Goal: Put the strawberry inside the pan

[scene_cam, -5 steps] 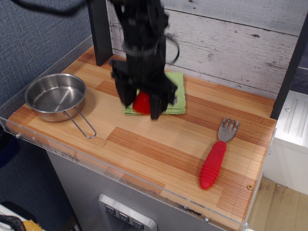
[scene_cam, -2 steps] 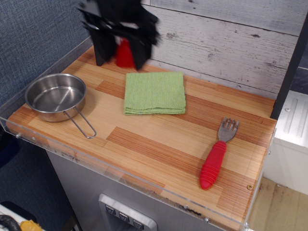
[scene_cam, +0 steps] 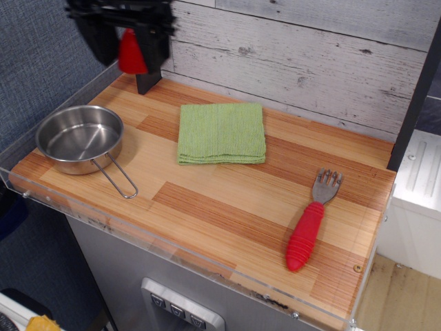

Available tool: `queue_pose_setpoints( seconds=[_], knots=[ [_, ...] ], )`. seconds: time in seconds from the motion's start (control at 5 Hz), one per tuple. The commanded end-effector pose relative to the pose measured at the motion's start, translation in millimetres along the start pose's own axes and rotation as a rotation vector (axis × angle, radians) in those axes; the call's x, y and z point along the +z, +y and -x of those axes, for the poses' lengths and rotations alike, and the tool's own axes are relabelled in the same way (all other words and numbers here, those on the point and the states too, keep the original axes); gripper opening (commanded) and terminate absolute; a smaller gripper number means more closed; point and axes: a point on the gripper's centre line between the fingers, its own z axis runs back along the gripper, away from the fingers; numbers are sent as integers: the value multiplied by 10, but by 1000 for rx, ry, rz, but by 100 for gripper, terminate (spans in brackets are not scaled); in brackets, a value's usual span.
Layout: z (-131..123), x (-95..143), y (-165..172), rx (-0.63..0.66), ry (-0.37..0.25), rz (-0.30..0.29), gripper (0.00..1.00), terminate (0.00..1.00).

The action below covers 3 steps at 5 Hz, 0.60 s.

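A glossy red strawberry [scene_cam: 131, 55] hangs high at the top left, and my black gripper [scene_cam: 129, 49] is shut on it, fingers on both sides. The shiny steel pan [scene_cam: 79, 138] sits on the wooden counter at the left, its wire loop handle pointing toward the front. The gripper is above and behind the pan, a little to its right. The strawberry's leafy top is hidden by the gripper.
A folded green cloth [scene_cam: 222, 133] lies mid-counter. A fork with a red handle [scene_cam: 306, 234] lies at the front right. A dark post [scene_cam: 148, 72] stands at the back left just behind the gripper. A clear plastic rim [scene_cam: 172, 258] edges the counter.
The gripper lifted the strawberry off the green cloth, then carried it up and to the left, toward the pan's side of the counter.
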Motion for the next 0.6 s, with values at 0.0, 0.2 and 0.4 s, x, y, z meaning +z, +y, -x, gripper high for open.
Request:
queue_pose_setpoints(
  seconds=[0.0,0.2,0.4],
  knots=[
    [95,-116,407,76,13,-51,0,0],
    [145,-221,561,108,34,-67,0,0],
    [198,-354,619,127,60,-79,0,0]
  ],
)
